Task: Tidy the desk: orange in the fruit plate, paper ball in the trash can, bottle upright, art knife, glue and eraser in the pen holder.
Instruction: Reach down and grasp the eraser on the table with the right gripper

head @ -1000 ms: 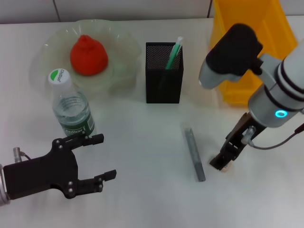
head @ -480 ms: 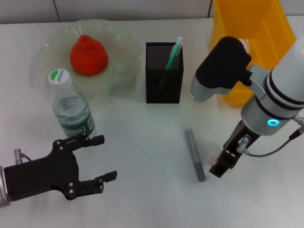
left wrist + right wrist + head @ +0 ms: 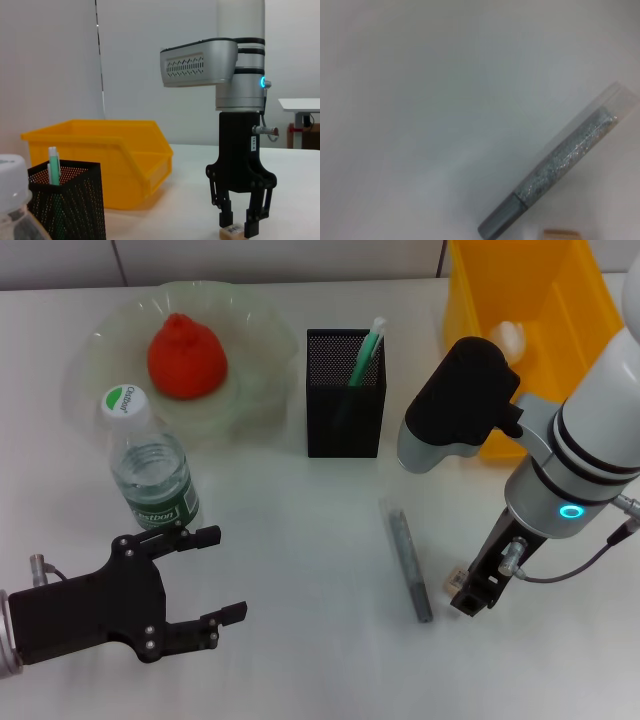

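Observation:
My right gripper [image 3: 468,598] is low over the white desk [image 3: 300,540], closing around the small beige eraser [image 3: 455,578]. The left wrist view shows its fingertips [image 3: 252,227] around the eraser [image 3: 231,232]; a corner of the eraser also shows in the right wrist view [image 3: 561,233]. The orange [image 3: 187,357] lies in the pale-green fruit plate [image 3: 100,340]. The bottle [image 3: 150,465] stands upright. The black mesh pen holder [image 3: 345,400] holds a green pen-like item. The paper ball [image 3: 510,337] lies in the yellow trash can [image 3: 560,300]. My left gripper [image 3: 222,573] is open near the front left.
A grey stick-shaped tool [image 3: 410,565] lies on the desk just left of my right gripper, and shows close up in the right wrist view [image 3: 560,170]. The trash can [image 3: 110,160] and pen holder [image 3: 67,200] stand behind it.
The right arm's upper part swung slightly left and the wrist turned, while its gripper stayed low at the eraser. The left arm has not moved.

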